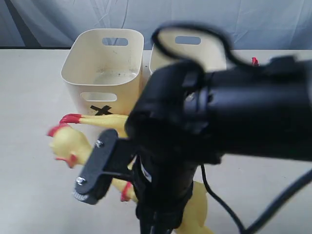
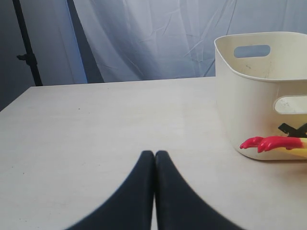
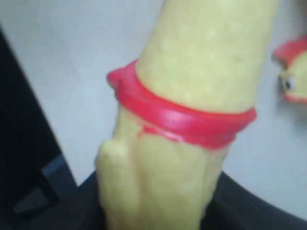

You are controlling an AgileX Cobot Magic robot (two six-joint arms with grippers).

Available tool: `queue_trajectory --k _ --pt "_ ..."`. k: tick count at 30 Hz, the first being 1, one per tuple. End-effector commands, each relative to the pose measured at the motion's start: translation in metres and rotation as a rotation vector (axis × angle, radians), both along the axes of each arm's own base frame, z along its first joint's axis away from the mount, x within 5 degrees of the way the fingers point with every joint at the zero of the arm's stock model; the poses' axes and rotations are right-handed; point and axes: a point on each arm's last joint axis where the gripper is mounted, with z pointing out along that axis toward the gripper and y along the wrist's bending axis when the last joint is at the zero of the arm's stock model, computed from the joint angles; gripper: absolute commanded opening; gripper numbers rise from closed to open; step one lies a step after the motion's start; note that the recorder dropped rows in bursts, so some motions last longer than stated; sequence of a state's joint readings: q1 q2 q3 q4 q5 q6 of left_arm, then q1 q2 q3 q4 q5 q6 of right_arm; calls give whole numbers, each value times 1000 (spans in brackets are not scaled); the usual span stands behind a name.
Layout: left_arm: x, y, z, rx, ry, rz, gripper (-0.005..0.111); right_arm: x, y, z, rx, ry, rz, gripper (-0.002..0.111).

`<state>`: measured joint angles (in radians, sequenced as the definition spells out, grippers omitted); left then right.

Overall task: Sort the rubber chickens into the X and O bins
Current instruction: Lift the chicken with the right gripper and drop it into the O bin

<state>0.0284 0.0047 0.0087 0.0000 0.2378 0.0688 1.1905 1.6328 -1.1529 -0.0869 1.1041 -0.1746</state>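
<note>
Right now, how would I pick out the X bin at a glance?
On the pale table, two cream tubs stand side by side before the curtain. The X bin is the left one in the exterior view, with a rubber chicken's red feet lying at its front. Only it shows a black X under its slot handle; the other tub is mostly hidden behind the right arm.

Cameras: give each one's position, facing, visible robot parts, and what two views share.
Exterior view: raised, facing the X bin across the table; right arm blocks the foreground.
Left wrist view: low over the table, facing the curtain; shut left gripper shows.
Right wrist view: close on a rubber chicken; right gripper flanks it.
Exterior and left wrist share the X bin.
</note>
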Motion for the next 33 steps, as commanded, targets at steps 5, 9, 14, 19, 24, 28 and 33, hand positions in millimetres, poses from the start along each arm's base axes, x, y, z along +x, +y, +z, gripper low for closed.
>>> queue_trajectory --k 5,9,14,19,24,28,33 --pt "0 0 4 -10 -21 -3 0 -8 -29 155 613 -357 150 -1" --pt "0 0 4 -10 -21 -3 0 7 -64 200 728 -740 32 -1" --pt "0 0 4 -10 -21 -3 0 44 -94 217 822 -951 -311 -1" --pt "0 0 4 -10 -21 -3 0 85 -109 192 975 -971 -349 -1" --pt "0 0 4 -10 -21 -3 0 137 -123 137 1023 -891 -364 -1" --pt "0 0 4 -10 -21 -3 0 178 -131 99 1007 -819 -444 -1" --pt "0 0 4 -10 -21 -3 0 216 -130 77 1034 -798 -415 -1"
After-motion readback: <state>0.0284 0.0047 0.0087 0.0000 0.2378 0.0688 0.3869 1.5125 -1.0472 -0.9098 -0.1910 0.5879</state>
